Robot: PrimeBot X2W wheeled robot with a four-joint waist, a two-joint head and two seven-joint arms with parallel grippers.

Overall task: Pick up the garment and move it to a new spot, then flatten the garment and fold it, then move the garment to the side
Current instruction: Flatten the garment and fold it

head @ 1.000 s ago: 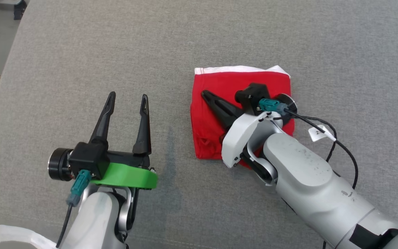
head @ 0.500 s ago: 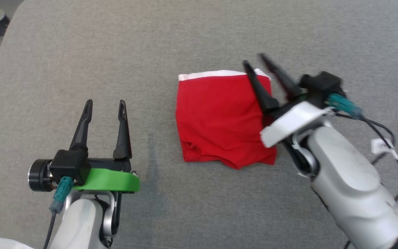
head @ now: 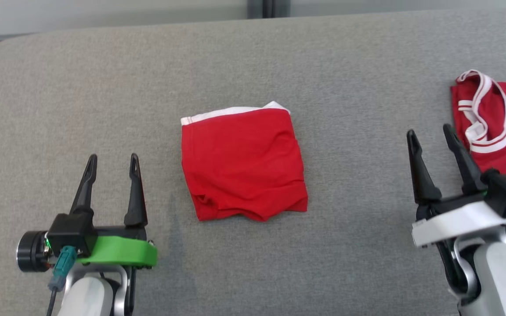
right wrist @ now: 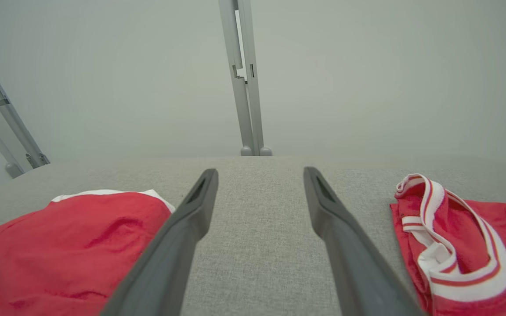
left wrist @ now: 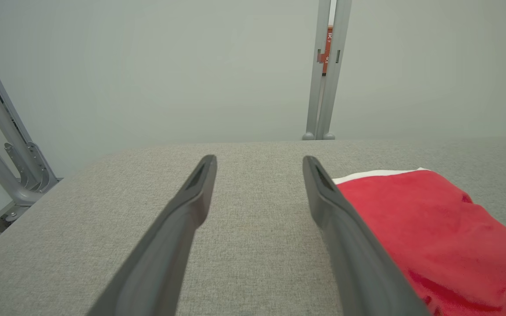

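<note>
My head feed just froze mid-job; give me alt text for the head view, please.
A folded red garment with a white edge lies flat on the grey surface, untouched. The left gripper and right gripper stand open either side of it; a second red garment with striped trim lies far right.

Striped garment (head: 493, 123) runs off the right edge.

The folded garment (head: 243, 164) lies flat in the middle of the table (head: 235, 57). The left gripper (head: 113, 156) stands to its left and the right gripper (head: 428, 129) well to its right. A second garment (head: 494, 127) lies just right of that gripper, at the view's edge.
</note>
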